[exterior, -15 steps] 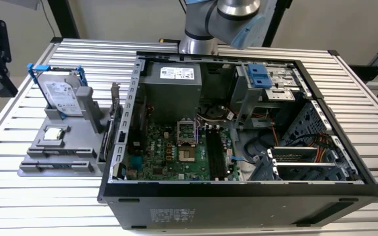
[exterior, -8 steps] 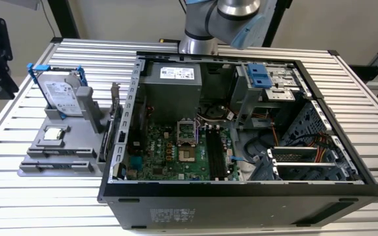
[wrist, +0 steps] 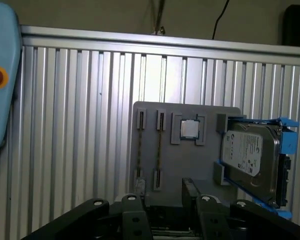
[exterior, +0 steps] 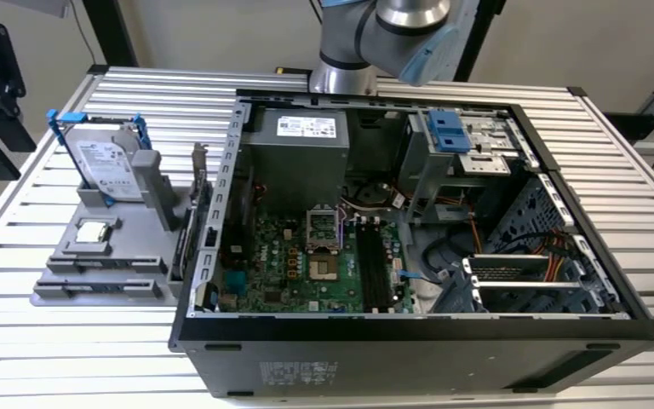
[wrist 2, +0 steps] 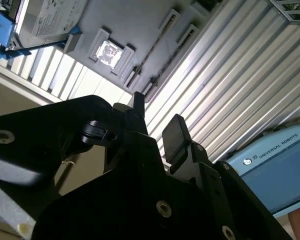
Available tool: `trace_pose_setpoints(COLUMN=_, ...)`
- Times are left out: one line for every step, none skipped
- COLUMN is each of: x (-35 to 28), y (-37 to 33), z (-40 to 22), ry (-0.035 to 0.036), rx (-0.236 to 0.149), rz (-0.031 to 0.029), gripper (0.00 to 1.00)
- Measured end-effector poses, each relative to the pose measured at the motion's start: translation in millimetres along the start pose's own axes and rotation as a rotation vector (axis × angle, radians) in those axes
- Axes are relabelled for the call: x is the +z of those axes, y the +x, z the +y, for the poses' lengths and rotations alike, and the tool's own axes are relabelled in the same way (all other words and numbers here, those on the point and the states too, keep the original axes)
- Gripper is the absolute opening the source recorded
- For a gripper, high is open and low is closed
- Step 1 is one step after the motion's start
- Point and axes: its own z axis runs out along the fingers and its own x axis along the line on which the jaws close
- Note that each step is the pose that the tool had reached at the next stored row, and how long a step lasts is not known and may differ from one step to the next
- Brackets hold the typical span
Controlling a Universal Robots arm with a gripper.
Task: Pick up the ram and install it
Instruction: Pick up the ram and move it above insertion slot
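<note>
Claw [wrist 2: 156,114] spread, empty, before grey tray [wrist: 190,160].

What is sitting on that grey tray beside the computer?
A hard drive in a blue frame, a small square silver chip, and what look like two ram sticks edge-on in slots. The drive covers whatever lies beneath it.

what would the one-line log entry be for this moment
stage: pre-grasp | gripper: open, empty, facing grey tray | ram: in tray slot, untouched | pc case: open
</note>
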Motion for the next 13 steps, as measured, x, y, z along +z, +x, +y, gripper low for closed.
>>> trace_pose_setpoints(x=0.0, y=0.0, z=0.0, ry=-0.0001, rx=0.0, rz=0.0, gripper=1.0)
trace_pose_setpoints(x=0.0, y=0.0, z=0.0, ry=-0.0002, rx=0.0, rz=0.0, gripper=1.0)
trace_pose_setpoints(x=0.2, y=0.0, z=0.0, ry=-0.0002, rx=0.0, rz=0.0, gripper=1.0)
trace_pose_setpoints(x=1.1, y=0.0, z=-0.1, ry=-0.0001, rx=0.0, rz=-0.0001, gripper=1.0)
trace_pose_setpoints(x=1.9, y=0.1, z=-0.2, ry=-0.0002, rx=0.0, rz=0.0, gripper=1.0)
trace_pose_setpoints(x=3.2, y=0.2, z=-0.1, ry=-0.0003, rx=0.0, rz=0.0, gripper=1.0)
trace_pose_setpoints(x=4.6, y=0.1, z=-0.2, ry=-0.0003, rx=0.0, rz=0.0001, gripper=1.0)
trace_pose_setpoints(x=6.0, y=-0.1, z=-0.3, ry=-0.0004, rx=0.001, rz=0.0001, gripper=1.0)
trace_pose_setpoints(x=7.6, y=-0.2, z=-0.3, ry=-0.0001, rx=0.003, rz=-0.0001, gripper=1.0)
trace_pose_setpoints(x=9.5, y=-0.2, z=-0.3, ry=0.0002, rx=0.005, rz=-0.0003, gripper=1.0)
trace_pose_setpoints(x=11.2, y=-0.1, z=-0.4, ry=0.0002, rx=0.006, rz=-0.0002, gripper=1.0)
trace_pose_setpoints(x=13.0, y=-0.1, z=-0.4, ry=0.0001, rx=0.007, rz=-0.0001, gripper=1.0)
trace_pose_setpoints(x=14.9, y=-0.1, z=-0.5, ry=0.0004, rx=0.007, rz=-0.0001, gripper=1.0)
